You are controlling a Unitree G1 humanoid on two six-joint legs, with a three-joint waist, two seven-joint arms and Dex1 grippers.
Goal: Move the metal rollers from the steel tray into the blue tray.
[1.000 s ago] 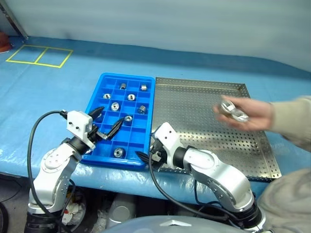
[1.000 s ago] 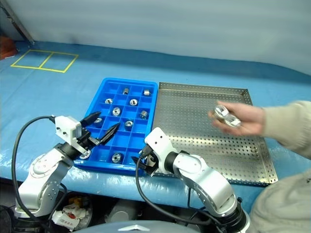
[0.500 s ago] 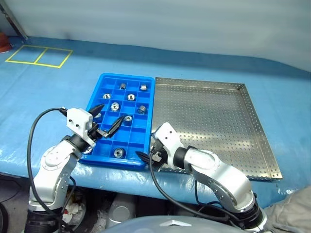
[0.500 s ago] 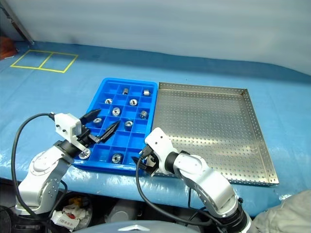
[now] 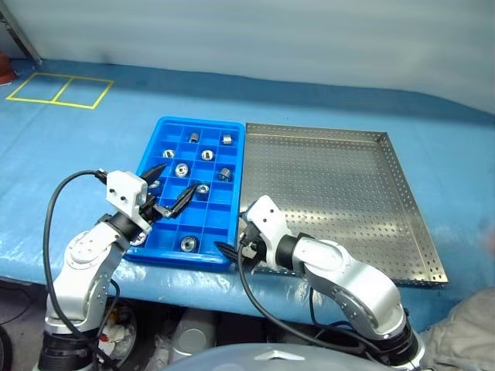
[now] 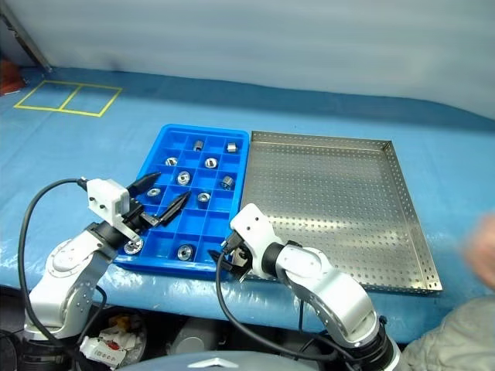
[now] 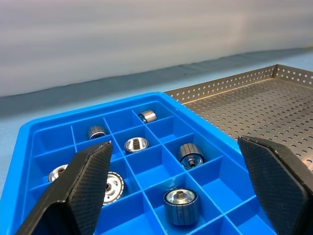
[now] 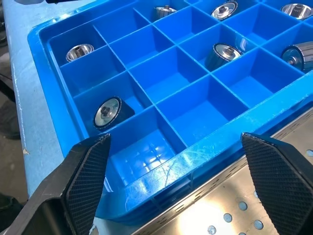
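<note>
I have both grippers standing wide apart and empty. The left gripper [image 5: 165, 191] hangs over the near left part of the blue tray [image 5: 234, 189], its two black fingers [image 7: 83, 183] splayed with nothing between them, above the compartments and not touching the tray as far as I can tell. The right gripper [image 8: 173, 181] sits low at the near edge where the blue tray meets the steel tray [image 5: 418, 263], fingers spread as wide and holding nothing.

The metal rollers [image 5: 187, 244] all lie in the blue tray, one to a compartment: I count about nine, mostly in the far rows, with one in the near row and one by the near left corner under my left arm. Some stand on end showing the dark centre hole; a few lie on their sides. The steel tray's perforated floor is bare and touches the blue tray along its long side. I can read no writing or label on anything.
</note>
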